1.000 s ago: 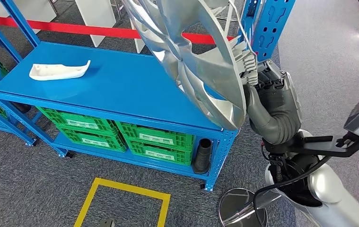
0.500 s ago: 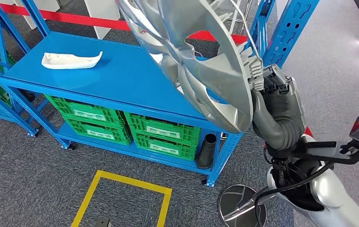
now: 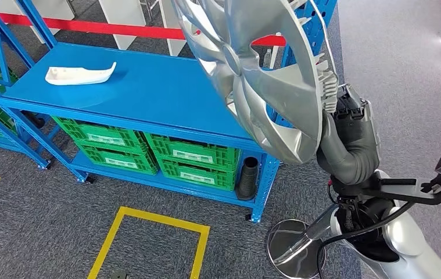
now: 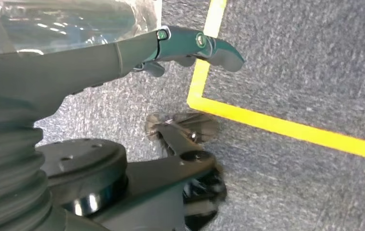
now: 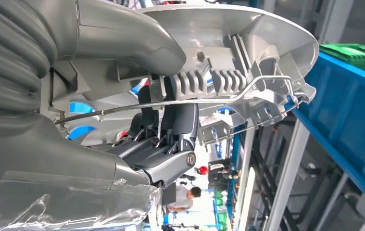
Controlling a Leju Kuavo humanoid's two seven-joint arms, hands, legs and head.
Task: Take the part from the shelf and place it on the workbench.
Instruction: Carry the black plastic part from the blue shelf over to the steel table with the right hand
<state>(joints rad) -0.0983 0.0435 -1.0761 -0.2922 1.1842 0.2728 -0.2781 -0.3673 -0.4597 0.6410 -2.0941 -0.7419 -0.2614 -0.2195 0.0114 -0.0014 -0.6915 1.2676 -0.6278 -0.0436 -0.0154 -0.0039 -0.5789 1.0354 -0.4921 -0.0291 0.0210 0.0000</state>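
Head view has the right hand (image 3: 346,107) gripping the silver wheel cover (image 3: 253,75) at one o'clock, apparently above the blue workbench (image 3: 148,96) edge, placement pending; left hand (image 4: 190,43) hangs empty.

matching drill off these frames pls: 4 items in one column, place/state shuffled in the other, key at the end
Things:
1. silver wheel cover
2. white plastic part
3. green crates
4. black ribbed sleeve

Places or states:
A. lying on the blue workbench top
B. on the lower shelf under the bench top
C. gripped at its rim by the right robot hand, held up in the air
D. standing upright at the end of the lower shelf, beside the corner post

Pairs: 1-C, 2-A, 3-B, 4-D
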